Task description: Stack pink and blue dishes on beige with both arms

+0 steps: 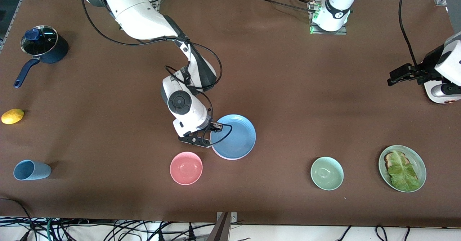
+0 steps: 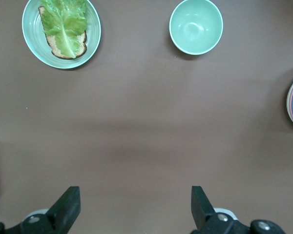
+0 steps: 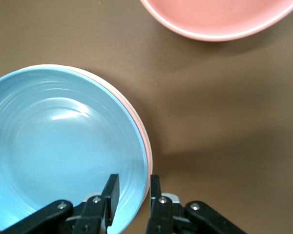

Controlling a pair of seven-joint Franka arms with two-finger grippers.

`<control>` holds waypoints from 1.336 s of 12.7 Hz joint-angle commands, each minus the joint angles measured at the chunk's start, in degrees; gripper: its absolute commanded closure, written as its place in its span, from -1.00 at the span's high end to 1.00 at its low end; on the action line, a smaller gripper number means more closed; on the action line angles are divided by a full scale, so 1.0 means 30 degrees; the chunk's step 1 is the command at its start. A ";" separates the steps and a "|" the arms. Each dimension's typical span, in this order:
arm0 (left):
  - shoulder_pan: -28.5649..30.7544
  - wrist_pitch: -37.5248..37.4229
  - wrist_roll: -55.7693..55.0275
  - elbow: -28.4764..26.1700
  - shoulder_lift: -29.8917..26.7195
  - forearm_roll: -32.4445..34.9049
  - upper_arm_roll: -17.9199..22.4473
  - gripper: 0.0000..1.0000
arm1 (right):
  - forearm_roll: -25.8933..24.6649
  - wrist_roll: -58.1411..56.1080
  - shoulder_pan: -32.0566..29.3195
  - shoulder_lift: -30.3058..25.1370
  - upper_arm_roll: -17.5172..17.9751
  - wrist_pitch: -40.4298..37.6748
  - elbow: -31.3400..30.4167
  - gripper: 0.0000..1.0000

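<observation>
I see the blue plate [image 3: 63, 151] on top of the pink plate [image 3: 136, 122] and beige plate [image 3: 145, 141] at mid-table, just beside the pink bowl [image 1: 186, 168]. Right gripper [image 3: 132, 195] straddles the blue rim, fingers slightly parted, apparently letting go. Left gripper [image 2: 134, 207] waits released over bare table at its own end. Risk, I judge: lifting away while a finger catches the rim would drag the stack askew.

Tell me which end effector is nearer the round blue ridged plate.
Right. The right end effector straddles the blue plate's rim; the left end effector waits above the left arm's end of the table.
</observation>
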 commanded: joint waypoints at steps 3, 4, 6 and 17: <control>0.0078 -0.0327 0.0252 0.0829 0.0528 0.0514 0.0052 1.00 | -0.0528 -0.0829 -0.0552 -0.0752 -0.0400 -0.0463 0.0125 0.26; 0.0078 -0.0327 0.0252 0.0829 0.0528 0.0514 0.0023 1.00 | -0.1346 -0.1005 -0.0582 -0.1101 -0.0576 -0.0843 0.0125 0.79; 0.0077 -0.0327 0.0222 0.0800 0.0528 0.0513 -0.0006 1.00 | -0.2433 -0.1820 -0.0700 -0.1920 -0.1219 -0.2158 0.0125 1.00; 0.0049 -0.0854 0.0193 0.1150 0.0704 0.1040 -0.0095 1.00 | -0.1851 -0.9615 -0.4616 -1.2257 -0.2841 -1.1159 -0.4408 1.00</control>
